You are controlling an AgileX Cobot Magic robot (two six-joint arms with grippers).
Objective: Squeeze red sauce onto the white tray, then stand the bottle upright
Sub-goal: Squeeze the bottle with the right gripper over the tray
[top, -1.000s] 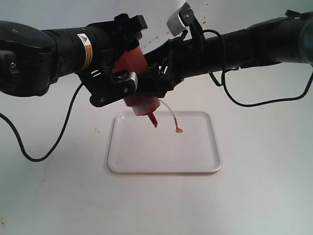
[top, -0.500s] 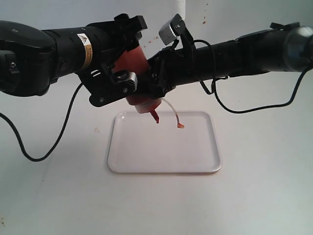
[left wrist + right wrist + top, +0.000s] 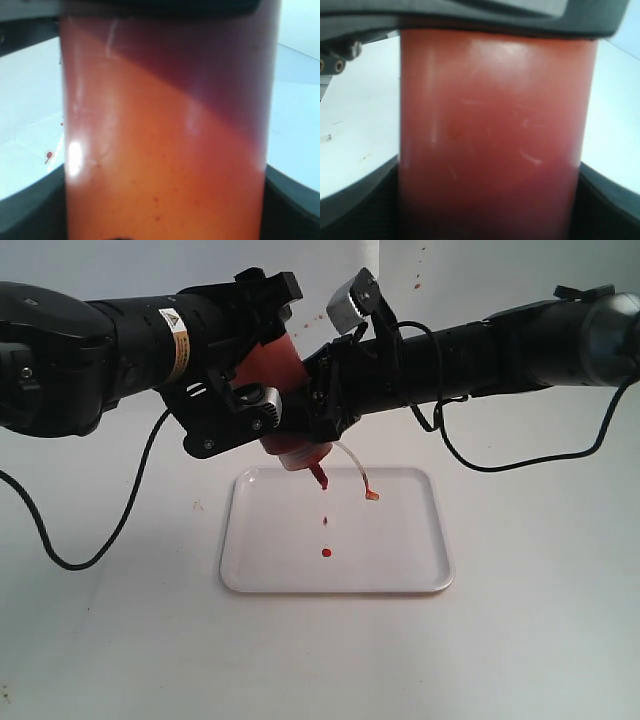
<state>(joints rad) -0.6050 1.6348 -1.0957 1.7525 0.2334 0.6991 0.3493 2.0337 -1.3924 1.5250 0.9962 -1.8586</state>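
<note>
The bottle [image 3: 283, 380], full of dark red sauce, hangs tilted with its nozzle [image 3: 318, 476] pointing down over the white tray [image 3: 400, 565]. Its thin tethered cap [image 3: 371, 495] dangles beside the nozzle. My left gripper [image 3: 258, 410] is shut on the bottle from the left and my right gripper [image 3: 322, 400] is shut on it from the right. A small round blob of red sauce [image 3: 327, 553] lies on the tray, and a drop [image 3: 324, 519] is in the air above it. The bottle [image 3: 165, 150] fills the left wrist view, and the bottle [image 3: 490, 145] fills the right wrist view too.
A black cable [image 3: 90, 552] loops over the table on the left, and another cable [image 3: 520, 452] hangs under the right arm. Reddish specks [image 3: 415, 280] dot the back wall. The tray lies in the middle of a white tabletop [image 3: 540, 640].
Sauce has come out of the nozzle: a blob now lies on the tray and a drop is falling. Over the last second the right gripper closed on the bottle.
</note>
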